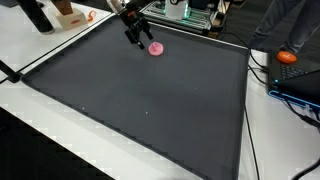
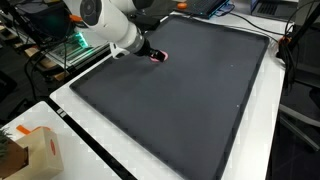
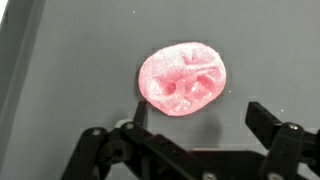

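A pink, sugar-frosted, lumpy soft object lies on the dark grey mat. My gripper hovers just above it, open, its two black fingers spread and nothing between them. The left fingertip sits close to the object's lower edge and the right one stands apart on bare mat. In both exterior views the pink object rests near the mat's far edge, with my gripper directly beside it. The white arm partly hides the gripper in an exterior view.
The large dark mat covers most of the white table. An orange object and cables lie past one mat edge, a cardboard box stands at a table corner, and green-lit electronics sit behind the arm.
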Controlling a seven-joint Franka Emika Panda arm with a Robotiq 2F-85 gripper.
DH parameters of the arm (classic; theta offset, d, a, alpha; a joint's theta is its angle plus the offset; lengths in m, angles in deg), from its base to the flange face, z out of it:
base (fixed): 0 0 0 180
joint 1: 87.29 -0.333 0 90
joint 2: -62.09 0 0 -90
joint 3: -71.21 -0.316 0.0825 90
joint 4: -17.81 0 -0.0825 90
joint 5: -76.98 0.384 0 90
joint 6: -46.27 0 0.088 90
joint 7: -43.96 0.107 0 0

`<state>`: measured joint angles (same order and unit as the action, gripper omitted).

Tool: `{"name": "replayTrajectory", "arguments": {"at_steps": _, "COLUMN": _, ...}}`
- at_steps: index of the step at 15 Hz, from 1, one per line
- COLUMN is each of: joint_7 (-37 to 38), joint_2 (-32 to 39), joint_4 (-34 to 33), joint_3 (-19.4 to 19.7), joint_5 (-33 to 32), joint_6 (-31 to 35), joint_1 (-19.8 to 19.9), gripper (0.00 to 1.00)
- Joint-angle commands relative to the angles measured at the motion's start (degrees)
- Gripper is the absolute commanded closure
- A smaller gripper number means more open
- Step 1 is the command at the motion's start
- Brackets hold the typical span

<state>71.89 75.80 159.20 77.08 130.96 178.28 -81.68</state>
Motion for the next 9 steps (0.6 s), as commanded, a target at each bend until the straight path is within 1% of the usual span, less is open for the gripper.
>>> {"name": "replayTrajectory", "arguments": {"at_steps": 1, "joint_7": -1.15, "joint_2": -2.26, "joint_4": 1.26, "joint_3": -0.02, "joint_5": -1.39, "joint_6": 0.76, "joint_1": -1.51, "gripper": 0.00}}
{"name": "replayTrajectory", "arguments": {"at_steps": 3, "joint_7": -0.30, "joint_2": -3.46, "joint_4": 1.46, "joint_3": -0.31, "joint_5": -2.89, "joint_6": 1.70, "joint_1": -2.63, "gripper": 0.00}}
{"name": "replayTrajectory", "arguments": {"at_steps": 5, "joint_7": 0.84, "joint_2": -4.88, "joint_4": 1.65, "joint_3": -0.66, "joint_5": -5.94, "joint_6": 2.82, "joint_1": -3.96, "gripper": 0.00}}
{"name": "replayTrajectory", "arguments": {"at_steps": 9, "joint_7": 5.09, "joint_2": -7.97, "joint_4": 1.96, "joint_3": -1.83, "joint_5": -15.79, "joint_6": 6.73, "joint_1": -6.75, "gripper": 0.00}}
